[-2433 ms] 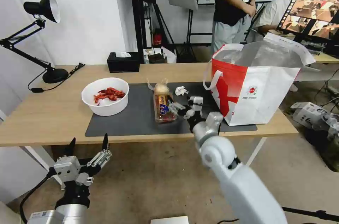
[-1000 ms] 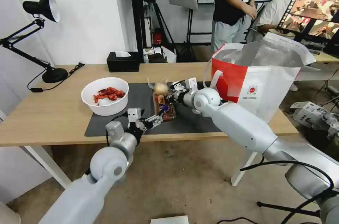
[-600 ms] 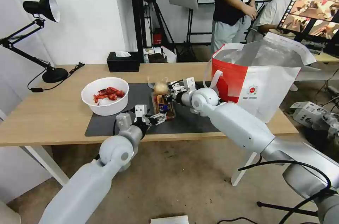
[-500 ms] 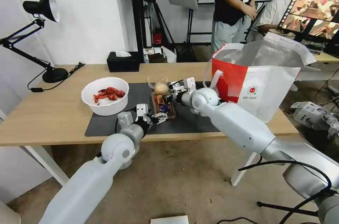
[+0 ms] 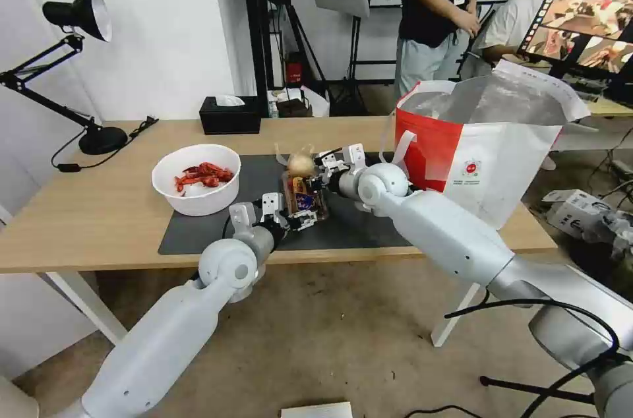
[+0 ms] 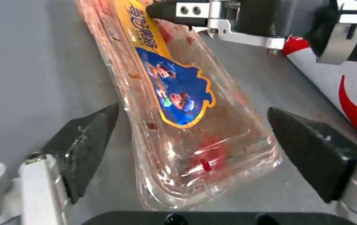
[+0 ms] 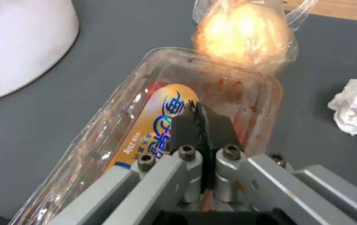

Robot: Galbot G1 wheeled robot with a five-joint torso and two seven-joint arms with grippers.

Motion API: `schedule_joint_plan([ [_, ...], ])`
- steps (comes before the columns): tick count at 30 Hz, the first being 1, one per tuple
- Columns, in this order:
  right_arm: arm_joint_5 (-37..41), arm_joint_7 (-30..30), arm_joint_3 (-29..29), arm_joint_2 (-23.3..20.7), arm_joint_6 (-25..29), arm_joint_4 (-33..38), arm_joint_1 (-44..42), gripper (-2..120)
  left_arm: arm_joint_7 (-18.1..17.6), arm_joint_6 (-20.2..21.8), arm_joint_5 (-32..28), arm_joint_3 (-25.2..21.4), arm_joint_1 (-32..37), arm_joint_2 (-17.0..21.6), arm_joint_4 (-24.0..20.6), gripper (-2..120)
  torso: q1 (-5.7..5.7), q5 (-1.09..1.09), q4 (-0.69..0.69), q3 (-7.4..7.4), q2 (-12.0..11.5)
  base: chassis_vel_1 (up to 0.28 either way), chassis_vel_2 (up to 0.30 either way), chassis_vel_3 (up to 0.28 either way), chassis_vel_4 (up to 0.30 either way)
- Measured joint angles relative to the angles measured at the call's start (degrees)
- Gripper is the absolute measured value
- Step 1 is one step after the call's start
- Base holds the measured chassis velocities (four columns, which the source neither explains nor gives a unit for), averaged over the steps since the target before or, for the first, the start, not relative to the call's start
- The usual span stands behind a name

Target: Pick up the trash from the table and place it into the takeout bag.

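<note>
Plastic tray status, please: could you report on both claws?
Left claw open, straddling the plastic tray's near end. Right claw shut, tips on the tray's label. Tray on the mat, tilted. Wrapped ball touches its far end.

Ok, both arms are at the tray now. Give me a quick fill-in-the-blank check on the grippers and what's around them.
1. The left gripper is ____, one finger on each side of the clear plastic tray.
2. The right gripper, over the tray, has its fingers ____.
3. The clear-wrapped yellowish ball lies on the dark-grey ____.
4. The crayfish shells sit in the white ____.

Missing words: open; shut; mat; bowl
</note>
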Motion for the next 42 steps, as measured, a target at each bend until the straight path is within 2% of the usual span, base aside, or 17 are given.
schedule_joint_plan([
  [6, 0.02, 0.31, 0.0, 0.26, 0.0, 0.05, 0.02, 0, -0.25, -0.12, -0.09, 0.35, -0.42, -0.27, 0.28, 68, 0.0, 0.0, 0.0, 0.0, 0.0, 0.0, 0.0, 0.0, 0.0],
  [7, 0.02, 0.31, 0.0, 0.26, 0.0, 0.05, 0.02, 0, -0.25, -0.12, -0.09, 0.35, -0.42, -0.27, 0.28, 68, 0.0, 0.0, 0.0, 0.0, 0.0, 0.0, 0.0, 0.0, 0.0],
  [8, 0.03, 0.46, -0.01, 0.5, 0.0, 0.05, -0.01, 0, -0.26, -0.2, -0.16, 0.35, -0.44, -0.28, 0.47, 61, 0.0, 0.0, 0.0, 0.0, 0.0, 0.0, 0.0, 0.0, 0.0],
  [9, 0.03, 0.46, -0.01, 0.5, 0.0, 0.05, -0.01, 0, -0.26, -0.2, -0.16, 0.35, -0.44, -0.28, 0.47, 61, 0.0, 0.0, 0.0, 0.0, 0.0, 0.0, 0.0, 0.0, 0.0],
  [11, 0.03, 0.55, -0.02, 0.77, 0.0, 0.02, -0.1, 0, -0.26, -0.25, -0.26, 0.23, -0.5, -0.28, 0.65, 48, 0.0, 0.0, 0.0, 0.0, 0.0, 0.0, 0.0, 0.0, 0.0],
  [13, 0.02, 0.55, -0.01, 0.8, 0.01, 0.01, -0.1, 0, -0.26, -0.27, -0.26, 0.21, -0.53, -0.28, 0.69, 46, 0.0, 0.0, 0.0, 0.0, 0.0, 0.0, 0.0, 0.0, 0.0],
  [15, 0.03, 0.59, -0.01, 0.94, 0.04, -0.03, -0.11, 0, -0.26, -0.31, -0.28, 0.15, -0.62, -0.28, 0.87, 34, 0.0, 0.0, 0.0, 0.0, 0.0, 0.0, 0.0, 0.0, 0.0],
  [17, 0.02, 0.61, -0.01, 0.94, 0.05, -0.03, -0.11, 0, -0.26, -0.32, -0.28, 0.14, -0.62, -0.29, 0.91, 31, 0.0, 0.0, 0.0, 0.0, 0.0, 0.0, 0.0, 0.0, 0.0],
  [19, 0.05, 0.67, 0.0, 0.94, 0.05, 0.0, -0.08, 0, -0.27, -0.37, -0.27, 0.12, -0.59, -0.37, 1.03, 20, 0.0, 0.0, 0.0, 0.0, 0.0, 0.0, 0.0, 0.0, 0.0],
  [20, 0.05, 0.67, 0.0, 0.94, 0.05, 0.0, -0.08, 0, -0.27, -0.37, -0.27, 0.12, -0.59, -0.37, 1.03, 20, 0.0, 0.0, 0.0, 0.0, 0.0, 0.0, 0.0, 0.0, 0.0],
  [25, 0.83, 1.23, -0.01, 0.91, 0.1, 0.69, 0.0, 0, -0.63, -0.47, -0.21, -0.02, -0.43, -0.37, 1.02, 0, 0.0, 0.0, 0.0, 0.0, 0.0, 0.0, 0.0, 0.0, 0.0],
  [31, 1.58, 2.1, 0.02, 0.87, 0.17, 1.65, 0.02, 0, -0.83, -0.52, -0.21, -0.23, -0.23, -0.13, 0.59, 0, 0.0, 0.0, 0.0, 0.0, 0.0, 0.0, 0.0, 0.0, 0.0],
  [35, 3.19, 4.31, 0.46, 0.08, 0.26, 5.58, 0.02, 0, -1.59, -0.54, -0.61, -1.84, 0.97, 0.58, -1.06, 0, 0.01, 0.0, 0.0, 0.0, 0.0, 0.0, 0.0, 0.0, 0.0],
  [38, 4.88, 6.08, 0.61, -1.31, 0.26, 9.48, -0.06, 6, -1.95, -0.6, -0.74, -2.9, 1.97, 1.27, -2.34, 0, 0.0, -0.01, 0.02, 0.0, 0.0, 0.0, 0.0, 0.0, 0.0],
  [40, 6.27, 8.26, 0.73, -3.7, 0.3, 14.23, -0.54, 14, -2.22, -0.72, -0.84, -3.82, 2.63, 1.82, -3.6, 0, 0.0, -0.01, 0.03, -0.01, 0.01, 0.0, 0.0, 0.0, 0.0],
  [41, 6.95, 10.37, 1.05, -6.95, 0.79, 19.45, -1.64, 22, -2.66, -1.18, -1.27, -4.81, 3.26, 2.38, -4.95, 0, 0.0, 0.0, 0.0, -0.01, 0.01, 0.0, 0.0, 0.0, 0.0],
  [42, 6.95, 10.37, 1.05, -6.95, 0.79, 19.45, -1.64, 22, -2.66, -1.18, -1.27, -4.81, 3.26, 2.38, -4.95, 0, 0.0, 0.0, 0.0, -0.01, 0.01, 0.0, 0.0, 0.0, 0.0],
])
